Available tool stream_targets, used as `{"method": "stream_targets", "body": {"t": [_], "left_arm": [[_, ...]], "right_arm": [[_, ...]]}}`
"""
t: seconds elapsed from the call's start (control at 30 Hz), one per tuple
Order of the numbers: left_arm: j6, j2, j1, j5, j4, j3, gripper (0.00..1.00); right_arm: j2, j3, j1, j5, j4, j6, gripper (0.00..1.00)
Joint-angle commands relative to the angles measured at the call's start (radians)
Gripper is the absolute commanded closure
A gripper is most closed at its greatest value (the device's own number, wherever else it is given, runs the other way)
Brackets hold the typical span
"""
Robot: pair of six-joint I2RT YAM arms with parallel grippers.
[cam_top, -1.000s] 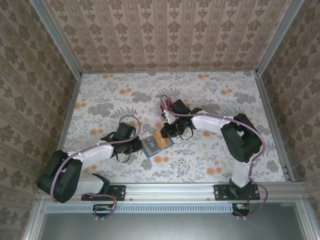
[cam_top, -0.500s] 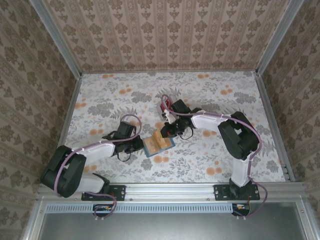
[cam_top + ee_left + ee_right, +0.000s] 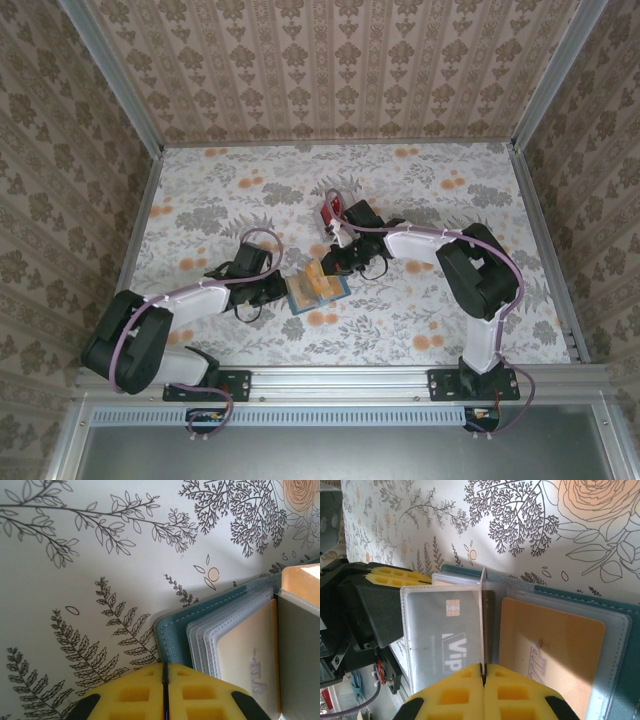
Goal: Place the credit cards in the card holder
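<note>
The card holder [image 3: 314, 288], a teal wallet, lies open on the table between both grippers. My left gripper [image 3: 165, 666] is shut on the corner of its teal cover [image 3: 175, 636]; clear sleeves [image 3: 202, 640] fan out beside the pads. My right gripper [image 3: 482, 666] is shut on one clear sleeve [image 3: 483, 620] and holds it upright on edge. Left of that sleeve a grey chip card [image 3: 440, 630] shows inside a pocket. Right of it lies a tan card [image 3: 550, 645]. The red credit cards [image 3: 329, 211] lie on the table behind the right wrist.
The left gripper's yellow pads [image 3: 395, 574] and black body sit just beyond the wallet in the right wrist view. Flowered table cloth [image 3: 420, 320] spreads all round. Patterned walls and metal rails [image 3: 540, 230] bound the table.
The wallet's leaves have been spread further, and an orange leaf now stands up. The left arm has shifted slightly at the wallet's left edge. Both grippers stay shut.
</note>
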Motion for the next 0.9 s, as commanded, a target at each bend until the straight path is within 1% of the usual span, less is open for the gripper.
{"method": "stream_targets", "body": {"t": [0.0,0.13,0.27,0.37,0.57,0.77,0.87], "left_arm": [[-0.010,0.034,0.006,-0.016,-0.005,-0.014,0.92],[-0.009,0.034,0.008,-0.014,-0.007,-0.013,0.92],[-0.012,0.032,0.008,-0.012,-0.005,-0.011,0.93],[-0.010,0.021,0.009,-0.017,-0.014,-0.012,0.93],[-0.004,0.023,0.015,-0.021,-0.024,-0.011,0.94],[-0.008,0.041,0.015,-0.014,-0.013,-0.007,0.94],[-0.009,0.045,0.015,-0.010,-0.008,-0.009,0.94]], "right_arm": [[-0.046,-0.018,0.004,-0.059,0.041,0.033,0.98],[-0.044,-0.022,0.003,-0.055,0.048,0.039,0.98],[-0.023,-0.020,0.003,-0.015,0.025,0.032,0.98],[-0.043,-0.047,-0.007,0.004,0.041,0.042,0.98],[-0.094,-0.116,-0.064,-0.037,0.120,0.091,0.98],[-0.062,-0.157,-0.067,-0.102,0.231,0.155,0.98],[-0.052,-0.169,-0.068,-0.110,0.258,0.170,0.98]]}}
